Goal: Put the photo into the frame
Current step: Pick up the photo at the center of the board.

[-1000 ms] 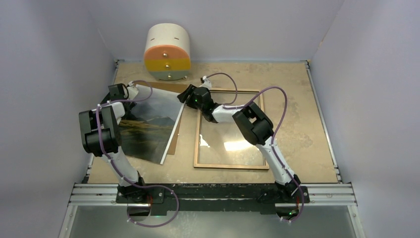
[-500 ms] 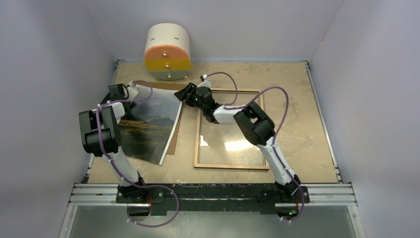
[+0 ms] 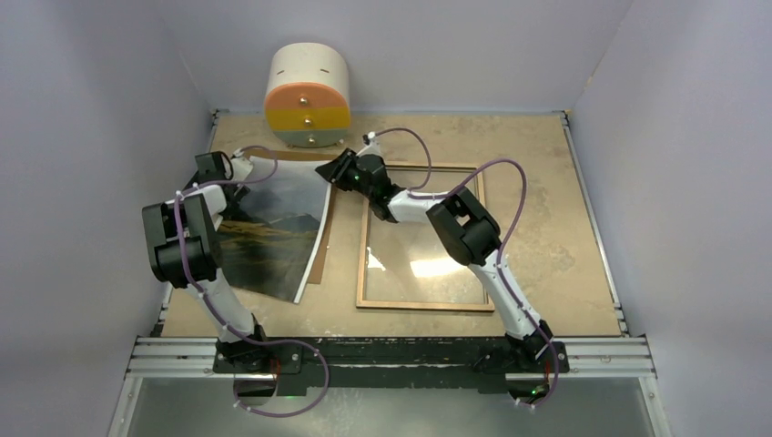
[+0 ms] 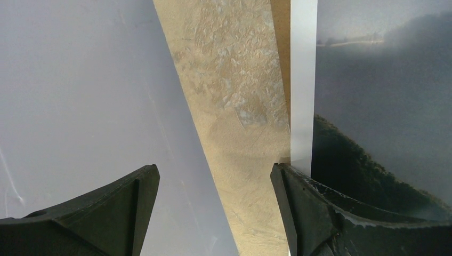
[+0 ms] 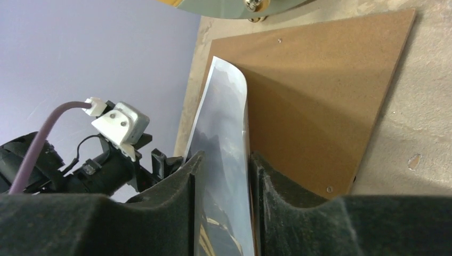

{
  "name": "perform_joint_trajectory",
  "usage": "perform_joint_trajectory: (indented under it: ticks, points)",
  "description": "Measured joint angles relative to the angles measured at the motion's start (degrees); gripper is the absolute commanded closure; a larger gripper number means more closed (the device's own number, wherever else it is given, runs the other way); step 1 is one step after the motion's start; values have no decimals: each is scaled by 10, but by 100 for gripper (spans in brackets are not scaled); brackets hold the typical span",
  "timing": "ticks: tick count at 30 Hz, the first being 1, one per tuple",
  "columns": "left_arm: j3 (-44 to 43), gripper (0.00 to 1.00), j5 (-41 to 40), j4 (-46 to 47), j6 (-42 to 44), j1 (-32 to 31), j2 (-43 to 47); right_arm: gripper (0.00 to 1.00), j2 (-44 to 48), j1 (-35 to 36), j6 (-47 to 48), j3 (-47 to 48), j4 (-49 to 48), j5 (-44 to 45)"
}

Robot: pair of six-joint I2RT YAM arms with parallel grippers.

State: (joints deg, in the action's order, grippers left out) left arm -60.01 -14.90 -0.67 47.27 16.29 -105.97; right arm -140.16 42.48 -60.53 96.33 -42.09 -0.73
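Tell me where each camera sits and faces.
Top external: above and behind the bases, looking down on table, frame, left arm and right arm.
Left wrist: on the left arm, looking down past the open left end effector at the white-bordered photo.
Right wrist: on the right arm, facing far left over the backing board; the right end effector straddles the photo's edge.
Shared: both wrist views show the photo; the right one also catches the left arm.
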Motion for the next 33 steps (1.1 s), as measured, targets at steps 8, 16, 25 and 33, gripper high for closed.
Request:
perform_joint_trajectory:
  ticks: [8,16,25,33]
  points:
    - [-17,8,16,-40,-6,6,1,100,-17,-2,2,16,39,-25]
    - [-86,1,66,-184,-40,37,11,100,39,-13,47,3,83,-62]
    - [-131,0,110,-261,-63,50,94,100,374,-52,151,-92,143,-122]
    - [-130,0,150,-304,-77,46,108,100,638,-261,204,-153,318,-129]
